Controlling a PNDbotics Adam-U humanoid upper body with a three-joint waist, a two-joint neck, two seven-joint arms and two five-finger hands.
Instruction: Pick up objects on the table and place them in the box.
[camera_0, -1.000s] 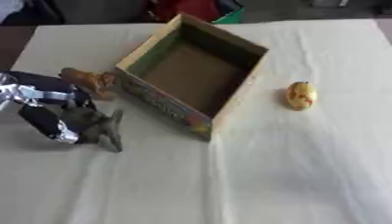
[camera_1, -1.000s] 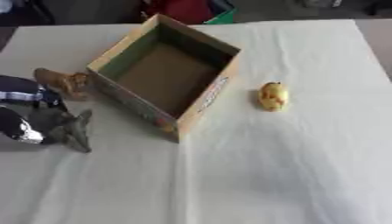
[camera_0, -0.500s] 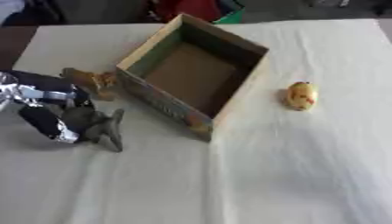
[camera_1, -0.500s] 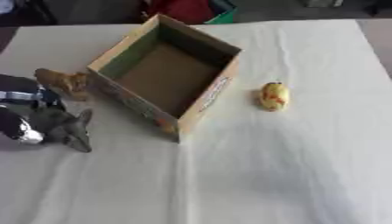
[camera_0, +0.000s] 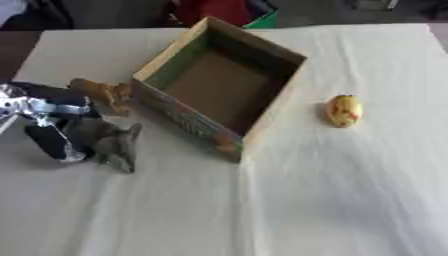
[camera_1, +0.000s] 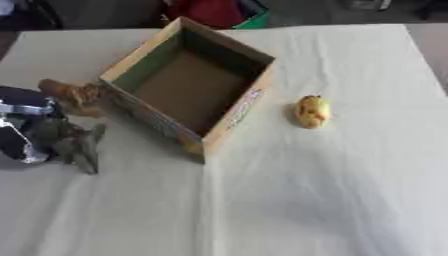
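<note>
left eye view: open cardboard box (camera_0: 219, 95) sits askew on a table with a cream cloth (camera_0: 332, 190), inside bare brown, nothing in it. left hand (camera_0: 52, 135) comes in from the left edge, black and silver, down on the cloth left of the box. its fingers curl down around the near end of a grey toy (camera_0: 109, 142), looks like a small animal figure, shape hard to make out. the toy lies on the cloth, its free end pointing toward the lower right, just beside the box's near-left wall but not touching it. cannot tell if the toy is lifted off the cloth at all. a brown toy (camera_0: 103, 92) lies just behind the hand, close against the box's left wall, touching or nearly so. a yellow toy (camera_0: 344, 110) with a bit of red on it sits alone on the cloth right of the box, well apart from the hand. right hand shows in neither view. dark and red stuff past the far table edge, blurred.
</note>
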